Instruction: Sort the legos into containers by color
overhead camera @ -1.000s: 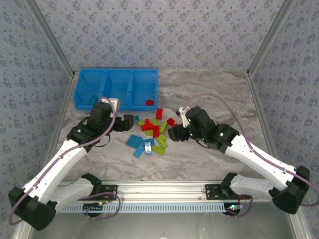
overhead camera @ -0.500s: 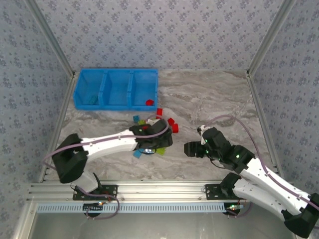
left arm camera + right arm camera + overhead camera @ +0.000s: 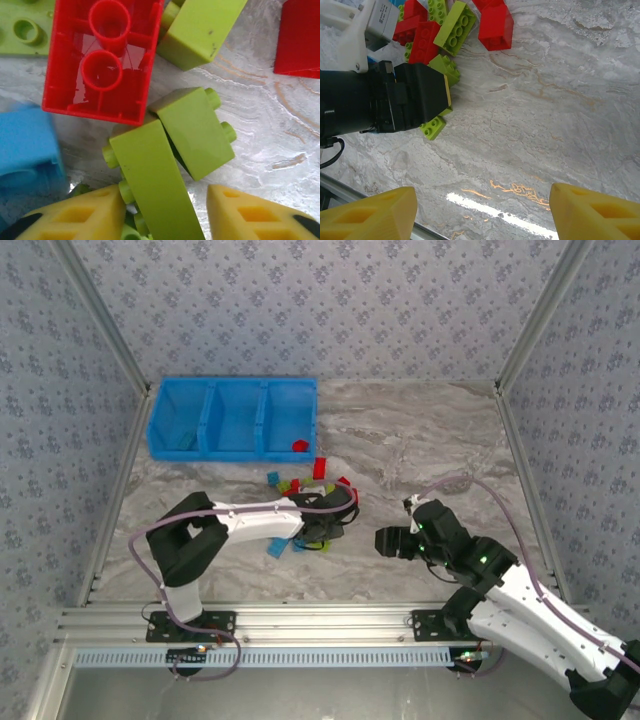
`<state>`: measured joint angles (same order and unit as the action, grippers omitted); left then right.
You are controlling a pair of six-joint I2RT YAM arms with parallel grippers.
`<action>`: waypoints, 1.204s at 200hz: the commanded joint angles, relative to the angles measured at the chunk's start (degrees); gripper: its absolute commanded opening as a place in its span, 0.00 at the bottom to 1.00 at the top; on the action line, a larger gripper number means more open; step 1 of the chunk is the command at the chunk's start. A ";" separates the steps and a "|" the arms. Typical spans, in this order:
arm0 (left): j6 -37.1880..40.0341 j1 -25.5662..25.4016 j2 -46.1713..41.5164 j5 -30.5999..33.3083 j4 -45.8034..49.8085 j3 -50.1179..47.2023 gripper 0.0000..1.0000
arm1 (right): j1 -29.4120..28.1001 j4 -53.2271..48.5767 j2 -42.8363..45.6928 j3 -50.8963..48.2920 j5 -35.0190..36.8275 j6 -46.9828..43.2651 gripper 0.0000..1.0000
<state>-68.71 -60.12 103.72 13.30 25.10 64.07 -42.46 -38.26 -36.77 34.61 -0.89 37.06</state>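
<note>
Stretching low, left tool straddling a lime brick, apparently not clamped, right tool wide, empty.

The grey marbled table carried a blue three-part tray in its far left corner. A loose scatter of small bricks lay near the middle, just in front of the tray. Red, lime green and light blue pieces sat jumbled there, several touching: a red brick lay upside down with its hollow showing, a green brick was tipped against another green one beside it, and a blue brick lay at the near edge of the scatter.
</note>
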 commanded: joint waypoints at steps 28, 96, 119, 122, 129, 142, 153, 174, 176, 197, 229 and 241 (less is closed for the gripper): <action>-3.18 0.06 -0.44 0.71 2.64 2.10 0.29 | 0.45 -1.58 0.69 0.23 -0.56 1.52 0.73; 4.90 0.58 -13.26 6.89 9.02 7.28 0.22 | 0.44 -0.73 0.91 1.16 -1.05 2.27 0.73; 10.12 5.31 -17.16 12.88 12.93 9.72 0.21 | 0.40 -0.89 1.30 1.15 -1.00 2.65 0.73; 11.09 6.15 -17.63 13.65 12.91 9.82 0.21 | 0.42 -0.88 1.33 1.16 -0.90 2.67 0.73; 13.37 8.56 -18.42 15.82 12.65 9.98 0.21 | 0.44 -0.95 1.51 1.16 -0.88 2.76 0.73; 17.97 14.28 -19.00 18.36 11.15 10.17 0.21 | 0.37 -1.18 1.94 1.16 -0.94 2.93 0.73; 21.65 19.94 -18.06 19.47 10.12 10.64 0.21 | 0.41 -1.38 2.27 1.29 -0.80 3.07 0.73; 28.00 30.43 -13.84 20.66 9.71 13.65 0.21 | 0.40 -2.59 3.22 1.51 -0.53 3.45 0.73; 28.69 31.18 -13.27 20.50 9.42 13.94 0.21 | 0.43 -2.58 3.34 1.47 -0.50 3.52 0.73; 36.78 37.89 -7.33 13.60 5.15 18.09 0.23 | 0.37 -2.37 4.31 0.67 -0.39 4.29 0.73; 39.19 44.94 3.55 0.28 5.06 27.44 0.27 | 0.38 -2.89 4.58 0.72 -1.14 4.97 0.73; 39.78 45.56 6.73 -1.20 5.34 30.25 0.29 | 0.35 -3.62 4.76 0.81 -1.18 4.98 0.73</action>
<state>-33.71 -16.38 105.80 20.53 30.87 88.18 -42.33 -39.31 -32.75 34.65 -1.37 40.77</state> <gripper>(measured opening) 0.280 0.730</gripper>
